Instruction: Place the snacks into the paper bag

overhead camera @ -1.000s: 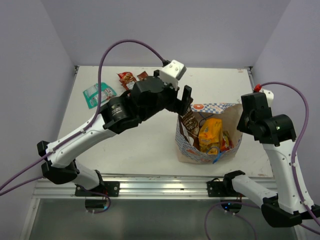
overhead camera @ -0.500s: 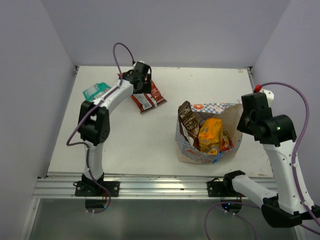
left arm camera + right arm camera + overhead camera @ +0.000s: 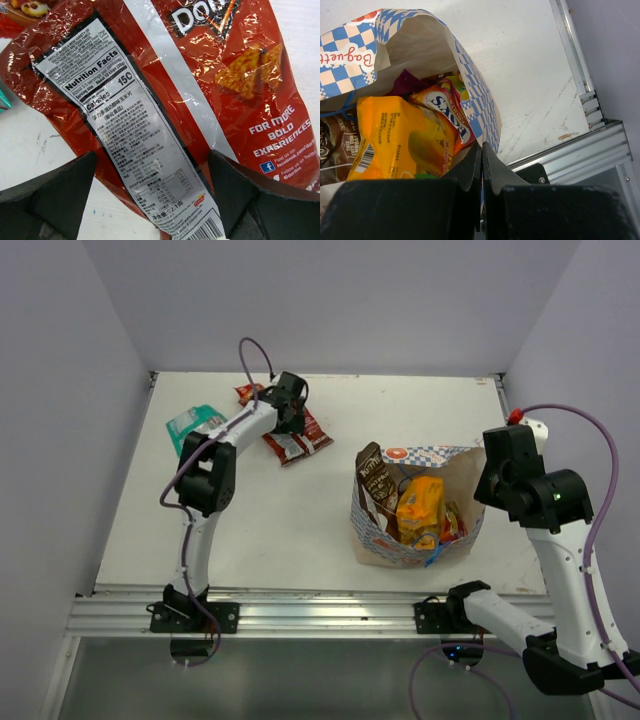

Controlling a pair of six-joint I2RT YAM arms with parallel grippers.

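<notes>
My left gripper is at the back of the table, open, jaws wide apart on either side of a red-and-silver chip bag lying flat. In the left wrist view that bag fills the frame between my fingers. The paper bag stands open at the right, holding a brown packet, an orange-yellow packet and a red one. My right gripper is shut just beside the paper bag, above its rim. A purple packet shows inside.
A teal packet and a small red packet lie at the back left near my left gripper. The table's metal rail runs along the near edge. Walls close in on the left, back and right.
My left arm has swung from the paper bag's mouth to the back left and now sits low over the red chip bag. The brown packet stays in the bag. The right arm has not moved.
</notes>
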